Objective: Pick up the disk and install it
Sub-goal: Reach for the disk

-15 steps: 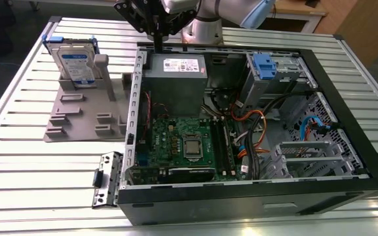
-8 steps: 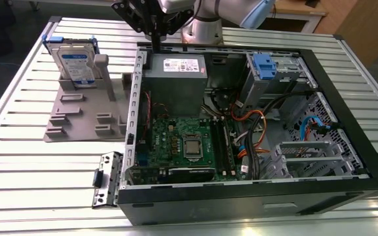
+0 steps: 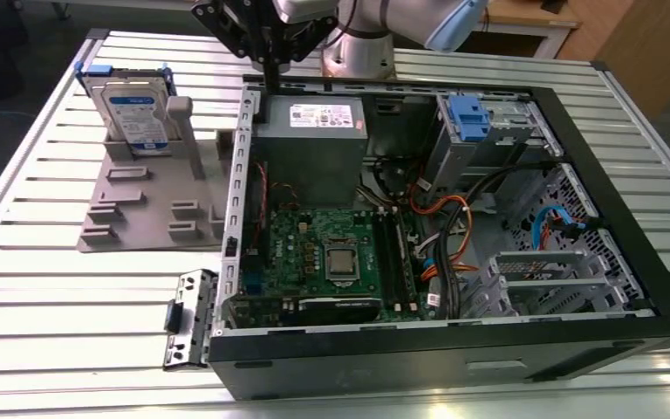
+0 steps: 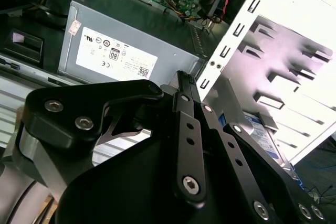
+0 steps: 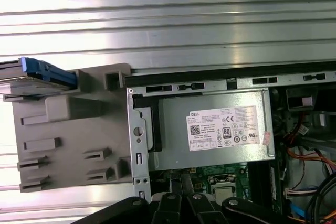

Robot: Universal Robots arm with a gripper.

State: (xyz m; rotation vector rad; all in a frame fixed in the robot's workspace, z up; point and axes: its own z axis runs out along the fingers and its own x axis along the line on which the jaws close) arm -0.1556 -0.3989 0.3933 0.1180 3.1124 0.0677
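Disk (image 3: pixel 135 109) stands upright in grey holder (image 3: pixel 137 205), upper left of exterior view; claw (image 3: pixel 269 72), closed & empty, hangs over PC case (image 3: pixel 452 353).

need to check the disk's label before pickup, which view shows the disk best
The exterior view: the disk stands upright in the grey holder, label facing the camera. The first wrist view shows it edge-on; the second wrist view shows a sliver of its label past the gripper.

Blue-framed silver disk (image 3: pixel 133 112), grey stand (image 3: pixel 137 214)
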